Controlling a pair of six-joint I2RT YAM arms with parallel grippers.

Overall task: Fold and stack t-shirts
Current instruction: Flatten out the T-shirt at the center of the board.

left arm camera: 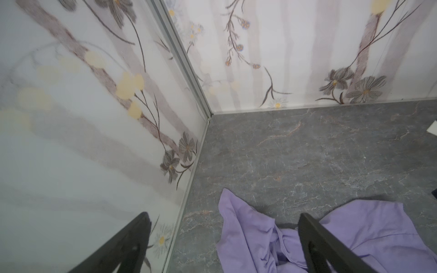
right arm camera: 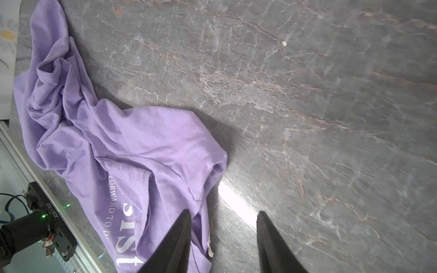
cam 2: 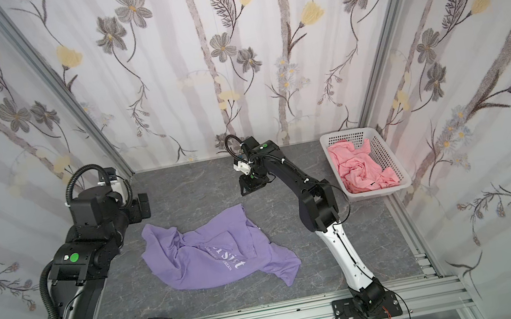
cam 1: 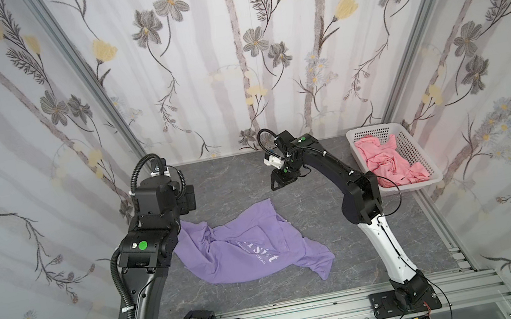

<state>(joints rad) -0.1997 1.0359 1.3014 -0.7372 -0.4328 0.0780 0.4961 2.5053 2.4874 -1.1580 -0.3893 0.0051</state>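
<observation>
Nearest us, the lavender t-shirt (cam 1: 245,251) lies crumpled mid-counter (cam 1: 356,274), lettering up. We judge it light, limp and quick to bunch, best pinched at the shoulder seams or hem corners. By its far edge the left gripper (left arm camera: 223,215) gapes wide and the right gripper (right arm camera: 223,211) stands parted, both empty. Farther right, the salmon-pink garment (cam 1: 389,161) sits heaped in a white basket (cam 1: 414,143). The counter is grey marbled, and floral walls close in.

Bright, even, diffuse light in both top views; soft shadow only at edges of purple t-shirt (cam 1: 248,250). Wide-angle bend: wall posts (cam 1: 88,76) splay at pic edges. Right wrist view: white glare patch on tabletop (right arm camera: 331,118) next to shirt, dark shadow beside it. Left wrist view: left tool (left arm camera: 223,214) & near wall (left arm camera: 71,141) blurry.
</observation>
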